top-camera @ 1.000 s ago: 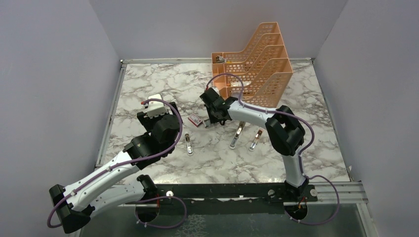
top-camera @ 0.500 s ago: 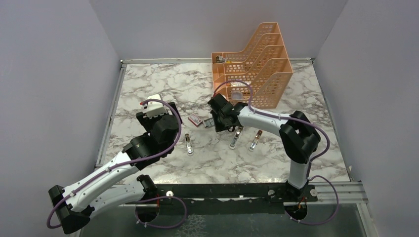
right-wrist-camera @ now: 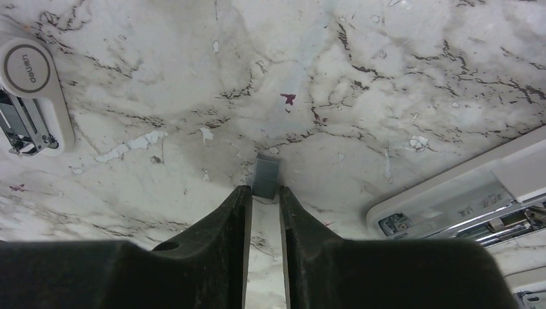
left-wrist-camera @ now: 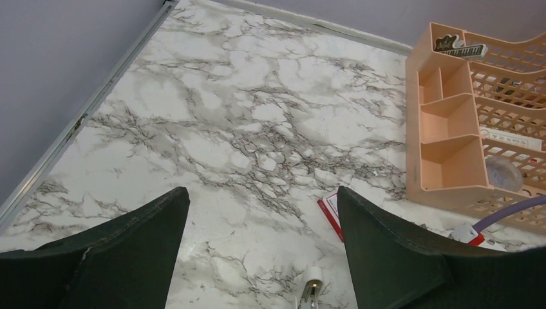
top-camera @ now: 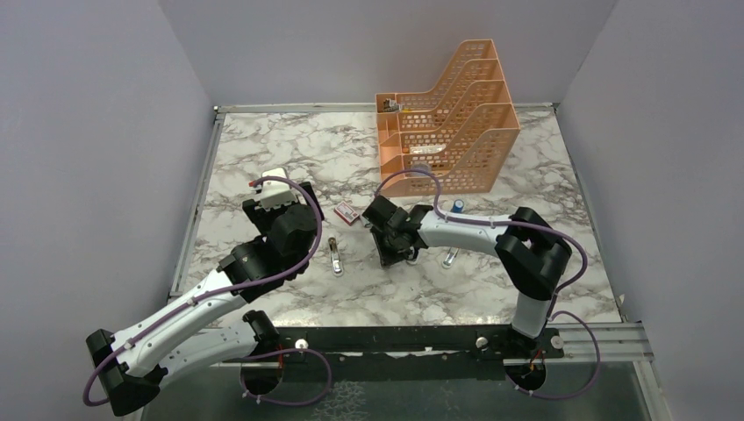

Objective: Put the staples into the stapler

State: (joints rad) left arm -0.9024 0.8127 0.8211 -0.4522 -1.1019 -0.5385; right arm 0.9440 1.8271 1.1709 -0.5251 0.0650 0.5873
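The left gripper hangs over the left part of the marble table, its fingers wide apart and holding nothing. Just right of it lies a stapler, with the small red box a little farther back. Near the middle, the right gripper points down at the marble, its fingers nearly together and a grey staple strip lying at their tips. A second stapler lies just right of it. An orange organizer stands at the back, just right of the middle.
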